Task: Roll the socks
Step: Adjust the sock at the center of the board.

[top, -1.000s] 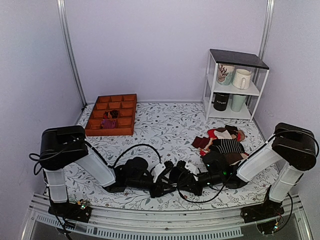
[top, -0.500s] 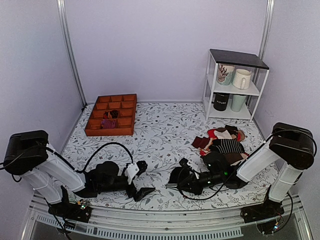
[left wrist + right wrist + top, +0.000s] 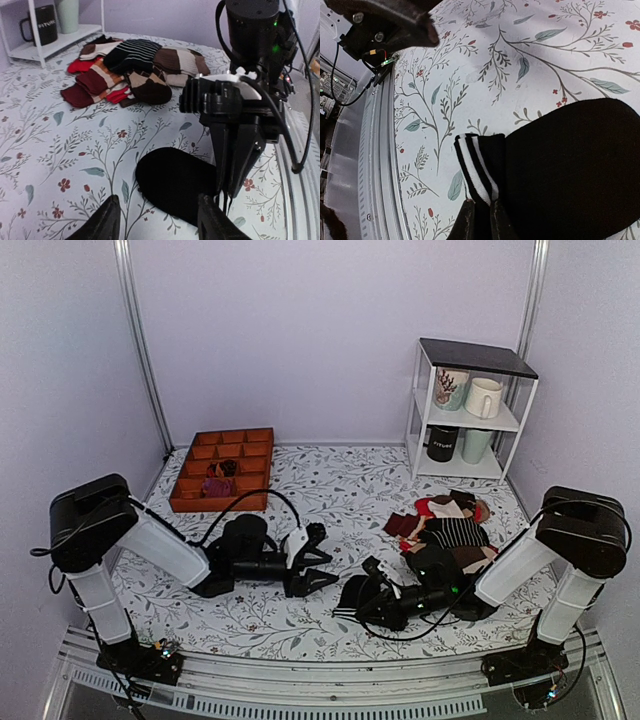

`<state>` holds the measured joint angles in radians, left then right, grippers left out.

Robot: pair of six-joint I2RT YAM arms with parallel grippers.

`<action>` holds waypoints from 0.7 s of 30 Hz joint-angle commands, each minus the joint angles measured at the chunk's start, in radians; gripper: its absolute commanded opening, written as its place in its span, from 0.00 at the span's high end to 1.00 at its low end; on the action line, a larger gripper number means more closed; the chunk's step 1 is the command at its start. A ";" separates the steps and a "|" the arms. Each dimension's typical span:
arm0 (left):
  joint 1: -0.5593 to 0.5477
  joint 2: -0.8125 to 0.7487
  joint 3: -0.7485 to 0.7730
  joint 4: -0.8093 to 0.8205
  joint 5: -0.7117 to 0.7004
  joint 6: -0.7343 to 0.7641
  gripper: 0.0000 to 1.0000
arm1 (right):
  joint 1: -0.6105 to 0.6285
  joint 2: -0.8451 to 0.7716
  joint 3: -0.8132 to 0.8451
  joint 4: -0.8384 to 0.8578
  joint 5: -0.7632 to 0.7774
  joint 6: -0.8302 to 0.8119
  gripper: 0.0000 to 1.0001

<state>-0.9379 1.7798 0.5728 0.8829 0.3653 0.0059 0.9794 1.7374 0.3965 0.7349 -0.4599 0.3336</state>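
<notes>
The black socks [image 3: 352, 593] lie on the floral table near its front middle; they also show in the left wrist view [image 3: 172, 179] and the right wrist view [image 3: 575, 165]. My right gripper [image 3: 372, 602] is shut on their white-striped cuff [image 3: 476, 172], which lies on the table beside the black body. My left gripper [image 3: 322, 558] is open and empty, low over the table to the left of the socks, jaws facing them; its fingertips [image 3: 97, 226] frame the socks' rounded toe end.
A pile of mixed striped and red socks [image 3: 445, 525] lies behind the right arm. A white shelf with mugs [image 3: 468, 410] stands at the back right. An orange compartment tray [image 3: 225, 470] sits at the back left.
My left arm swung out to the front left, then came back toward the middle, now farther back, its gripper open. My right gripper stayed shut on the cuff, hardly moving.
</notes>
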 commanded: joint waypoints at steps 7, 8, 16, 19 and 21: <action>0.027 0.174 0.317 -0.520 0.273 -0.040 0.47 | 0.004 0.047 -0.040 -0.155 0.004 -0.006 0.92; 0.025 0.177 0.322 -0.523 0.270 -0.041 0.47 | 0.003 0.051 -0.039 -0.154 0.002 -0.007 0.92; 0.013 0.274 0.374 -0.551 0.288 -0.046 0.47 | 0.004 0.059 -0.048 -0.138 0.000 -0.001 0.92; 0.006 0.286 0.388 -0.563 0.266 -0.044 0.48 | 0.003 0.059 -0.048 -0.137 -0.001 0.001 0.92; 0.006 0.300 0.400 -0.575 0.261 -0.044 0.52 | 0.003 0.063 -0.048 -0.137 -0.002 0.001 0.92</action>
<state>-0.9211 2.0377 0.9512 0.3763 0.6247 -0.0341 0.9794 1.7412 0.3920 0.7544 -0.4614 0.3332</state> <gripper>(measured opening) 0.515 0.091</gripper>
